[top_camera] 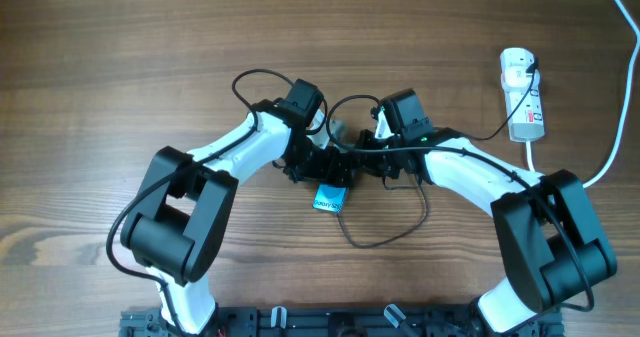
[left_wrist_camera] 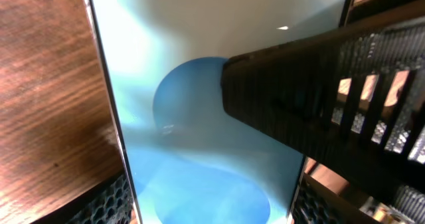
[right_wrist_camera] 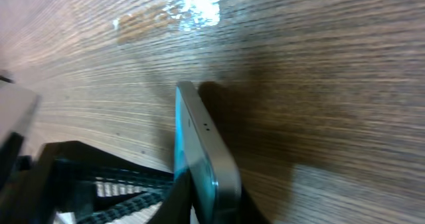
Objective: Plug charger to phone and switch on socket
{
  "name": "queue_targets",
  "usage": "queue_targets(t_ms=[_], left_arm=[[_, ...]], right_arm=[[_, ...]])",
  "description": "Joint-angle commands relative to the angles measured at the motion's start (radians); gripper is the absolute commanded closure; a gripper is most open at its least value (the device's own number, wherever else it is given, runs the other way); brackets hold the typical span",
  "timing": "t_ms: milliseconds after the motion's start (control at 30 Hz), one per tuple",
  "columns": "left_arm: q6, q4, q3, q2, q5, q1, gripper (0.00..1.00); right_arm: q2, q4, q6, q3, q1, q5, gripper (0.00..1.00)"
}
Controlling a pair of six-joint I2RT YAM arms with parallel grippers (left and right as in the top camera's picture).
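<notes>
The phone (top_camera: 329,200) stands on edge at the table's middle, between both arms. In the left wrist view its light blue screen (left_wrist_camera: 199,117) fills the frame, and my left gripper (left_wrist_camera: 212,214) is shut on its two long edges. My left gripper (top_camera: 318,165) and right gripper (top_camera: 352,167) meet above it. In the right wrist view the phone's silver edge (right_wrist_camera: 199,137) sits between the jaws of my right gripper (right_wrist_camera: 206,207), shut on its faces. The charger's thin black cable (top_camera: 400,232) loops on the table; its connector is hidden. The white socket (top_camera: 524,97) lies at the far right.
A thick white cord (top_camera: 618,127) runs from the socket along the right edge. A dark right-gripper finger (left_wrist_camera: 312,111) lies across the phone's screen in the left wrist view. Wooden tabletop (top_camera: 100,97) lies all around.
</notes>
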Motion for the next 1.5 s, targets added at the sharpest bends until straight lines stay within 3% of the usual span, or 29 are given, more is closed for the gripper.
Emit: queue_targets(t_ms=[0, 167, 200, 467, 700, 900, 1033, 1267, 1467], left_arm=[[0.019, 0.011, -0.038, 0.064, -0.051, -0.016, 0.24], [0.019, 0.011, -0.038, 0.064, -0.051, -0.016, 0.1], [0.019, 0.011, -0.038, 0.064, -0.051, -0.016, 0.0], [0.018, 0.003, -0.037, 0.053, -0.05, -0.016, 0.0], [0.019, -0.028, -0.037, -0.109, -0.05, 0.016, 0.0], [0.019, -0.073, -0.037, -0.264, -0.046, 0.067, 0.0], [0.021, -0.076, -0.037, -0.363, 0.045, 0.116, 0.0], [0.048, -0.048, -0.037, -0.493, 0.239, 0.188, 0.0], [0.048, -0.026, -0.037, -0.518, 0.384, 0.212, 0.01]], right_arm=[[0.01, -0.002, -0.019, -0.008, 0.017, 0.007, 0.96], [0.01, -0.003, -0.019, -0.008, 0.017, 0.007, 0.96], [0.01, -0.002, -0.019, -0.008, 0.017, 0.007, 0.95], [0.009, 0.009, -0.023, -0.008, 0.016, 0.001, 0.96], [0.005, 0.136, -0.071, -0.007, -0.042, -0.257, 0.96], [0.004, 0.344, -0.097, -0.007, -0.116, -0.579, 0.96], [0.004, 0.5, -0.022, -0.007, -0.151, -0.736, 0.96], [0.004, 0.754, 0.07, -0.007, -0.156, -0.918, 0.96], [0.004, 1.041, 0.267, -0.007, -0.156, -0.954, 0.96]])
